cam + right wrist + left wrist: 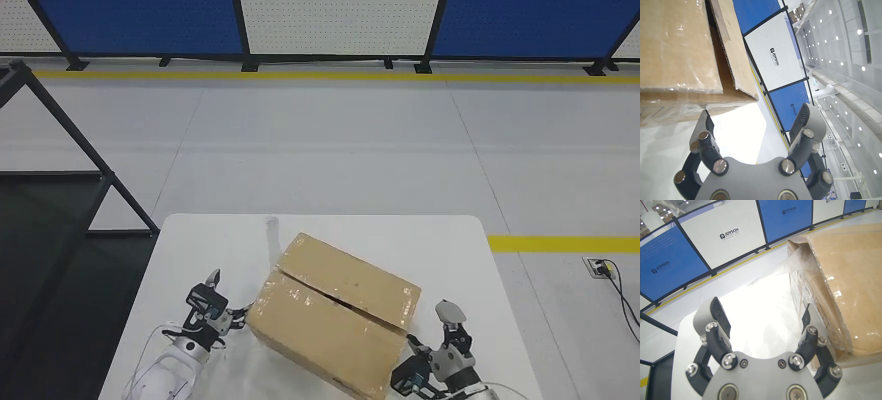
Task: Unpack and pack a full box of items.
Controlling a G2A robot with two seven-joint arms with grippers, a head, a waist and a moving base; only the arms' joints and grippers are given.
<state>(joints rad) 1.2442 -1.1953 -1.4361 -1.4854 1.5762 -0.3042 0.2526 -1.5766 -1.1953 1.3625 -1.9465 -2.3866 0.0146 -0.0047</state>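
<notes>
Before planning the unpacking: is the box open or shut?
Shut, but loosely: the box has both top flaps lying flat, with a dark gap between them at one end.

I see the brown cardboard box (335, 310), top flaps folded down, glossy with clear tape, sitting skewed on the white counter (210, 250).

One cardboard box (335, 315), one table (200, 250), one clear tape strip (789, 263), two tools: left tool (761, 306) and right tool (755, 108).

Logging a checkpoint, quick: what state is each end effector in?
Left end effector: open, holding nothing.
Right end effector: open, holding nothing.
</notes>
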